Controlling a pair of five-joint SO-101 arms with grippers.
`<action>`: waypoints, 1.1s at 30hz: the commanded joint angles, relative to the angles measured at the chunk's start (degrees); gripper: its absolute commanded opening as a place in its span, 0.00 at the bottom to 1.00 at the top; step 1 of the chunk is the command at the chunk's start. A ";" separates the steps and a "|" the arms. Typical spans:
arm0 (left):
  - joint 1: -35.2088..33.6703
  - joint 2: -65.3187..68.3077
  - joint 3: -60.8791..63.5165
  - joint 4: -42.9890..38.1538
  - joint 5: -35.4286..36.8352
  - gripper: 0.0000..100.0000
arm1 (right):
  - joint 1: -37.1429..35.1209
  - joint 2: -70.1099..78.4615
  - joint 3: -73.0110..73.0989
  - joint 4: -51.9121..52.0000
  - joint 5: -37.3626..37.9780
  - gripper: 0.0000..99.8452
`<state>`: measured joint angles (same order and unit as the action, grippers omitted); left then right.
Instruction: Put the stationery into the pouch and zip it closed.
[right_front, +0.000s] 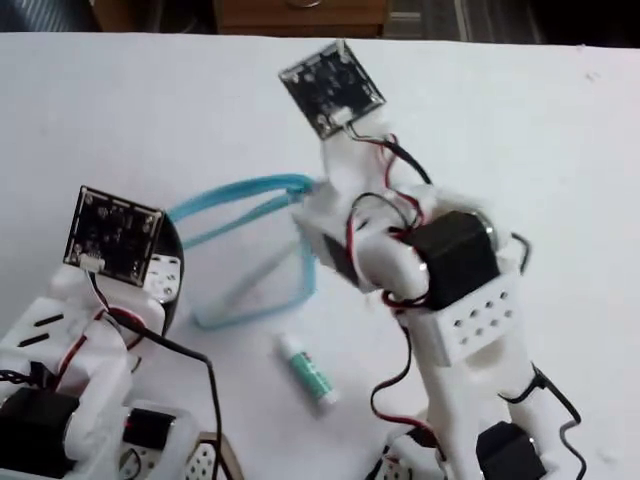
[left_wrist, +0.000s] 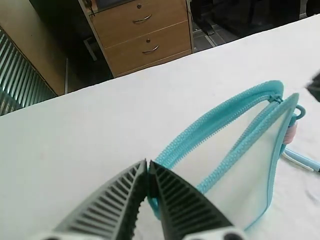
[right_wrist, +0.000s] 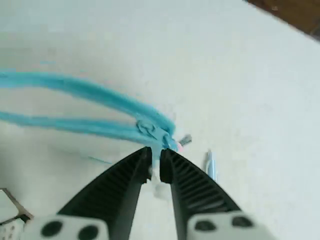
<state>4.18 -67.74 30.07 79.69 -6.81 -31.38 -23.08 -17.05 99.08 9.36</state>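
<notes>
My left gripper (left_wrist: 148, 170) is nipped shut on one corner of the pouch (left_wrist: 245, 170). My right gripper (right_wrist: 155, 155) is pinched narrow on the zip's opposite end. The pouch lies on the white table (right_front: 520, 120), its blue zip gaping open. Through its clear side I see nothing I can name. A pink bit (left_wrist: 290, 133) shows at the far end, inside or not I cannot tell. The glue stick (right_front: 308, 368) lies outside, near the pouch.
</notes>
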 joint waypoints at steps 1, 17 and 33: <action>-0.40 0.22 0.44 0.62 -0.26 0.02 | 5.32 -4.88 4.66 2.51 4.31 0.03; -0.40 0.40 0.53 0.35 -0.26 0.02 | -10.86 -26.95 76.57 -27.12 5.10 0.17; -0.40 0.22 0.53 0.62 -0.26 0.02 | -17.63 13.93 66.73 -48.57 -7.82 0.26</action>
<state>4.09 -67.74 30.07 79.69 -6.81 -49.93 -14.46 51.96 51.96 1.80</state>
